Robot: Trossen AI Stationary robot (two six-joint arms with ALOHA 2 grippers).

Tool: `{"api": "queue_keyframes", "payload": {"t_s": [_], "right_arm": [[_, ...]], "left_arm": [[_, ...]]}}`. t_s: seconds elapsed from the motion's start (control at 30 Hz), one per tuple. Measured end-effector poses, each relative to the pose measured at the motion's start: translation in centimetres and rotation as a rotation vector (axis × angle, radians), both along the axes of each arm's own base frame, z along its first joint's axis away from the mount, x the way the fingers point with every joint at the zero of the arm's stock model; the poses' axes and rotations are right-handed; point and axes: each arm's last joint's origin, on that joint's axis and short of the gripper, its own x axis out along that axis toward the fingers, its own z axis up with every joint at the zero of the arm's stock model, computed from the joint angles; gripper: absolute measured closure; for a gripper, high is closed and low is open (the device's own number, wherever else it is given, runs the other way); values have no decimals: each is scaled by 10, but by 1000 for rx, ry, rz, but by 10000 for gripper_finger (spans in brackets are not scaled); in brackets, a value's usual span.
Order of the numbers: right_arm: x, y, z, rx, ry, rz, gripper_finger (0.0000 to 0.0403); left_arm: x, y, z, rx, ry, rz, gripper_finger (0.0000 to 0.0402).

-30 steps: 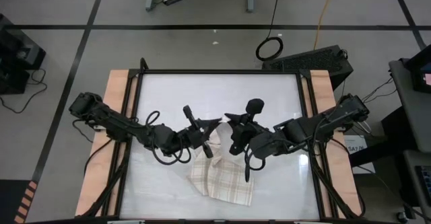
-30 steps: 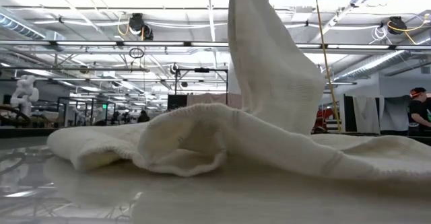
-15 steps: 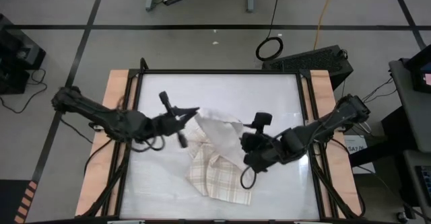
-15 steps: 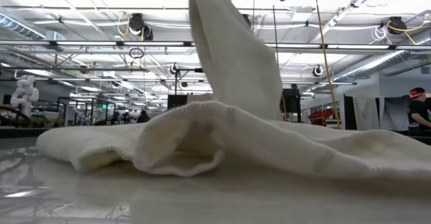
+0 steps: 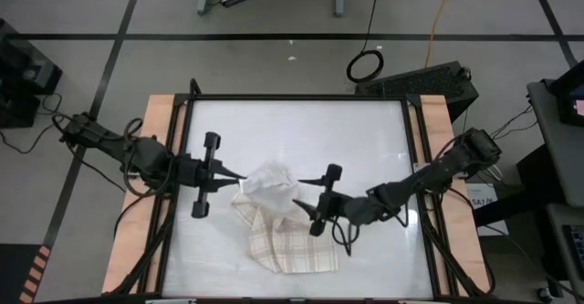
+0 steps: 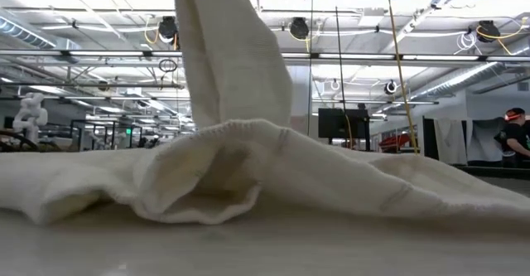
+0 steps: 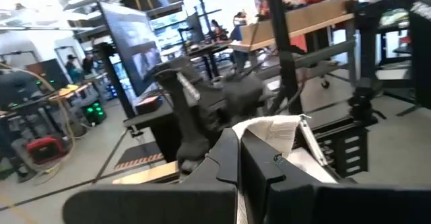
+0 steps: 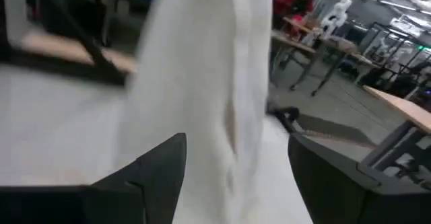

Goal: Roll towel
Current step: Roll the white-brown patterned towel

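Note:
The cream towel with tan plaid lies crumpled at the table's middle, its near part flat on the table. One end rises as a steep strip toward my left gripper, which is shut on it left of the heap. My right gripper stands open just right of the towel. In the right wrist view the raised cloth stands ahead of the gap between its fingers; I see no touch. My left gripper pinches the towel's lifted end between its two shut fingers, which come level from the table's left side. One layer or several, I cannot tell. The cloth runs from the fingers down to the heap, which rests on the table.
The white table top has a dark frame and wooden side strips. Bare table lies on the far side of the towel and along both sides. In the low view a person stands far off in the room.
My left gripper has gone toward the table's left edge with the towel's end, drawing the raised strip leftward; the heap has stayed on the table. My right gripper has opened, let go of the towel and sunk toward the table.

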Motion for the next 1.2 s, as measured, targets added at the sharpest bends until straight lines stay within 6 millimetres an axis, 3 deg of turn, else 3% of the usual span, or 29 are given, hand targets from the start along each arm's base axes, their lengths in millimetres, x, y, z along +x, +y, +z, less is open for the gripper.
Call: {"api": "queue_keyframes", "payload": {"t_s": [0.13,0.27,0.43,0.53,0.63,0.83,0.97,1.2], "right_arm": [[-3,-26,-38,66,119,78,163],[-10,-48,-62,122,174,50,183],[-10,-72,-74,107,214,0,205],[-4,-78,-77,192,189,73,212],[5,-70,-78,277,102,201,214],[19,-41,-82,283,-32,317,214],[36,-25,-86,282,-49,355,214],[78,-3,-107,281,-15,376,214]], "left_arm": [[-3,-5,1,0,-3,-58,398],[-5,-8,0,3,3,-76,397],[-5,-8,0,2,4,-77,395],[-5,-7,0,1,5,-48,395],[-4,-6,-1,3,10,-9,394],[-2,-1,-5,30,47,44,394],[0,3,-5,51,44,83,394],[0,1,-5,126,27,3,393]]}}
